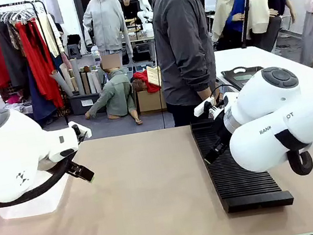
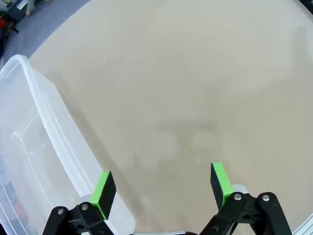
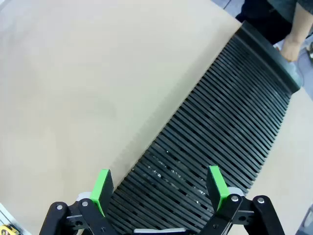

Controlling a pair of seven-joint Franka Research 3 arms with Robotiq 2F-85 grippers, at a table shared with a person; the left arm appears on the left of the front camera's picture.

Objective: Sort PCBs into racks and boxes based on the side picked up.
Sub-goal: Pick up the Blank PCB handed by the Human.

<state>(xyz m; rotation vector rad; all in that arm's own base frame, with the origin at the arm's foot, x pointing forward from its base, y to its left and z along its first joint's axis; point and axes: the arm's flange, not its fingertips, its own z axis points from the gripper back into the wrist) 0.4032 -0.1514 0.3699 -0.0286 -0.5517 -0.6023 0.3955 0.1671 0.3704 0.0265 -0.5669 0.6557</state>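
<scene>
Table (image 1: 149,184): a wide flat top under a plain tan, matt covering, which ran from the near edge to the far side.
Rack (image 1: 236,170): long, narrow and black. It lay flat on the table with its length going from the far edge toward the near edge.
Rack top: closely ribbed with many parallel slots across its width. In the right wrist view a few small pale specks sat between the ribs.
Tub (image 1: 36,205): clear plastic with a rolled rim and a rounded corner. It stood upright on the covering, well apart from the rack, to the left of it.
Covering left of the rack: tan and smooth, with only faint soft shadows.
</scene>
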